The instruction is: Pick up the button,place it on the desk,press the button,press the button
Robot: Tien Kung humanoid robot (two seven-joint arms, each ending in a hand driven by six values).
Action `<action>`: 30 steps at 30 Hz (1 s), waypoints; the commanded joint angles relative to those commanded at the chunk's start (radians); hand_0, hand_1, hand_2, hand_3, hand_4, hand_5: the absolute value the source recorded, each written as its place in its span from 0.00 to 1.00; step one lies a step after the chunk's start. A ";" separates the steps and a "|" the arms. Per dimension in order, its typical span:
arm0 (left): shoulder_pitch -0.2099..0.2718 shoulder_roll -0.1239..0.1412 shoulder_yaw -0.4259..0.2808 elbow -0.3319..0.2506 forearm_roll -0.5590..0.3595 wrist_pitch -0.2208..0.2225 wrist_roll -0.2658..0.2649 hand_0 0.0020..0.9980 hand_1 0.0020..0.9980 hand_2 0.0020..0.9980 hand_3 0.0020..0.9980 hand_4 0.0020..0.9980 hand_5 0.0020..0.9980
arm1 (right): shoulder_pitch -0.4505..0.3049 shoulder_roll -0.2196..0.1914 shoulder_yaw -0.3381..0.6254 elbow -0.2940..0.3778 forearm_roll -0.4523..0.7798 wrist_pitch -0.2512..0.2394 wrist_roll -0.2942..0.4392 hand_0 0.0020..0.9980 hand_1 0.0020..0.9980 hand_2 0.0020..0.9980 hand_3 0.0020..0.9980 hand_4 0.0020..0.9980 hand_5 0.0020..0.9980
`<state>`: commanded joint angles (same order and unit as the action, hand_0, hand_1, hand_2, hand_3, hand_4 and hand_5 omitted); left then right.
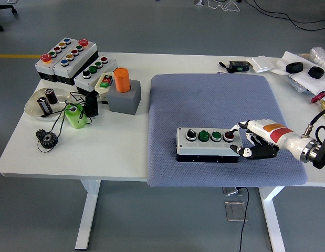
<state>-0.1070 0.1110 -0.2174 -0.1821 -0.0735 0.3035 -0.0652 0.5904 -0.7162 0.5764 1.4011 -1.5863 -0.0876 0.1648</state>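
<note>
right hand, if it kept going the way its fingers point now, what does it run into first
The white right hand points left along the grey four-button control box, a fingertip already at the red button. Going on, it would likely meet the neighbouring green button first, though fingertip height is unclear.

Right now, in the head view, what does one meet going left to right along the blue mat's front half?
Black selector knob → first green button → second green button → red button → right hand, a fingertip at the red button, on the grey button box.
</note>
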 joint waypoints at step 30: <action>-0.009 0.002 0.020 -0.001 -0.029 -0.004 -0.006 0.67 0.72 0.72 0.52 0.34 1.00 | 0.011 0.011 0.037 0.044 -0.022 -0.012 -0.009 0.14 0.00 0.08 0.66 0.63 0.61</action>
<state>-0.1165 0.1134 -0.1973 -0.1831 -0.1024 0.2998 -0.0713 0.6012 -0.7056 0.6135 1.4447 -1.6085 -0.0992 0.1554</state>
